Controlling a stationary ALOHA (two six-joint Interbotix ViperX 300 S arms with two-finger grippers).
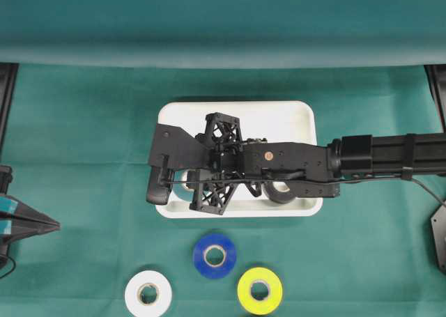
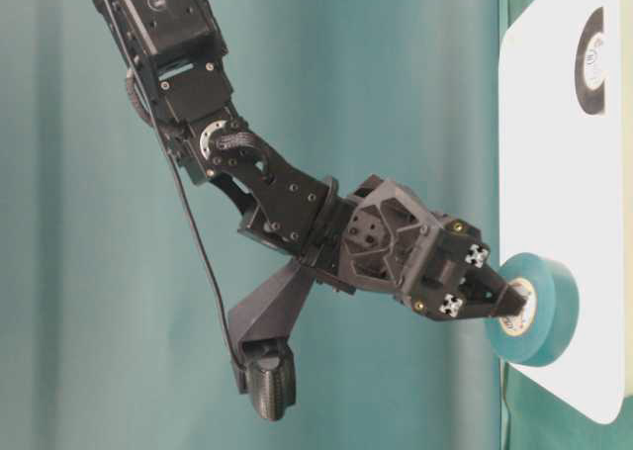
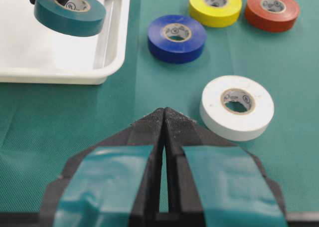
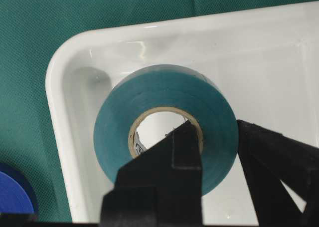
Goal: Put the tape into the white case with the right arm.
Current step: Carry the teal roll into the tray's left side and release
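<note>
From overhead, the right arm (image 1: 390, 153) reached in across the white case (image 1: 293, 115), its bulk hiding most of the tray floor; a black roll (image 1: 281, 191) lay in the case under the arm's wrist, and the blue roll (image 1: 214, 255), white roll (image 1: 148, 293) and yellow roll (image 1: 260, 290) sat on the green cloth (image 1: 83, 157), well outside the case on the side nearer the camera's lower edge.

At table level, the right gripper (image 2: 495, 297) was pinched shut on the teal tape (image 2: 539, 310), one finger through the core and the other outside the wall, which I judged was the sensible way to carry a ring. The roll hung close above the tray near one end, apart from the black roll at the far end.

The left wrist camera showed the left gripper (image 3: 163, 118) parked with its jaws pressed together and empty, out of the way; beyond it lay the white, blue and yellow rolls and an orange roll (image 3: 272, 10).

From the right wrist camera, the teal tape sat just past the fingertips, over the case's rounded corner. It looked to me ready for lowering and release.
</note>
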